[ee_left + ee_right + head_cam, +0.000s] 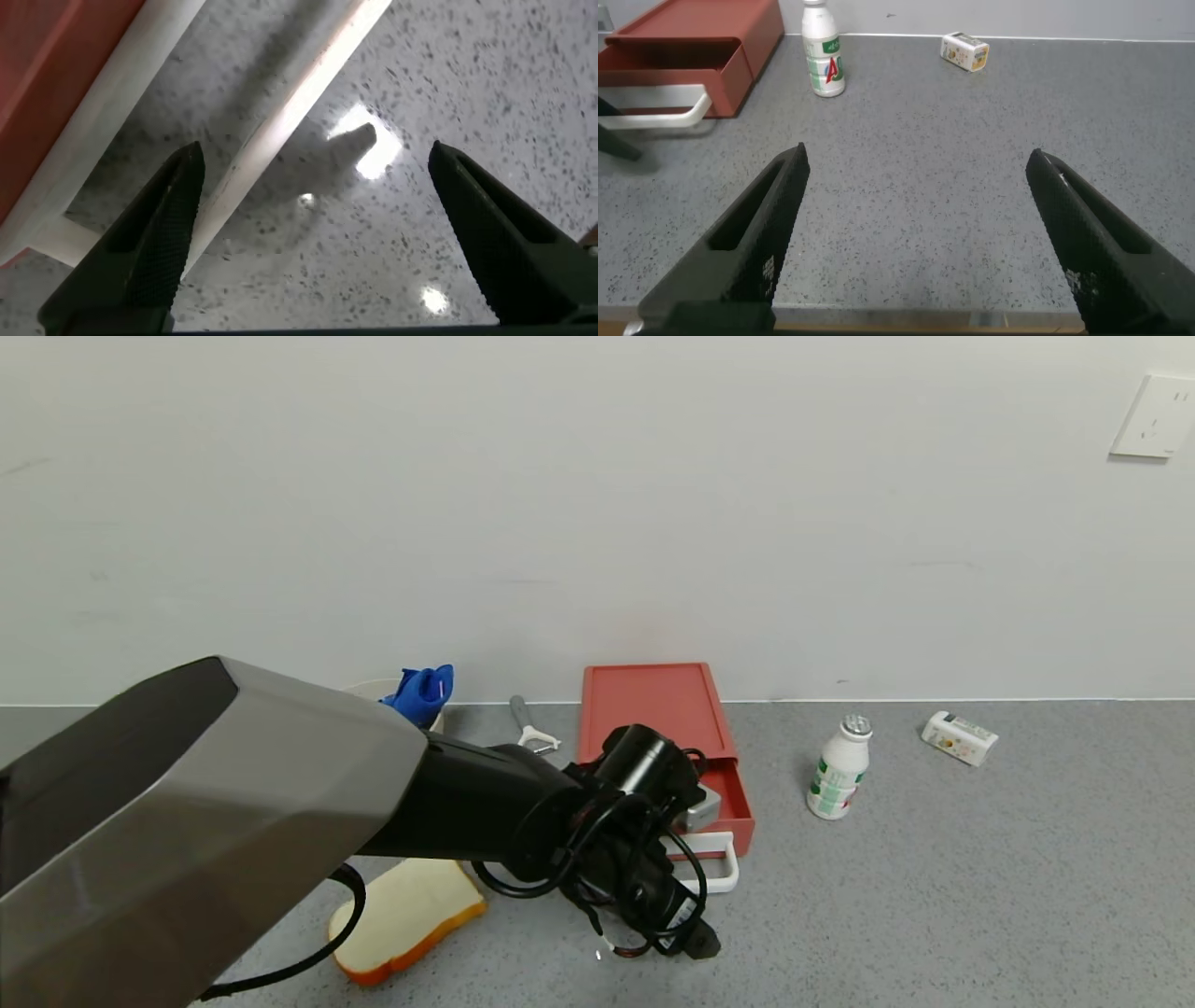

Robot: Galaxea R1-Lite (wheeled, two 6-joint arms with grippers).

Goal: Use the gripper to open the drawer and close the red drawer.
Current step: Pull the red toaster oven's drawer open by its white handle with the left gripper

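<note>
The salmon-red drawer (653, 709) stands by the wall, its tray pulled out a little, with the white loop handle (717, 870) at its front. My left gripper (693, 941) hangs low over the table just in front of the handle, open and empty. In the left wrist view the handle bar (271, 131) runs close past one finger (159, 233) of the left gripper (315, 154), with the red drawer front (56, 56) beyond. My right gripper (915, 163) is open and empty over bare table, away from the drawer (691, 47). It is out of the head view.
A white bottle with a green label (837, 770) and a small carton (959, 737) stand right of the drawer. A bread slice (406, 919), a peeler (532, 728) and a beige bowl (369, 689) holding a blue object (422, 693) lie to its left.
</note>
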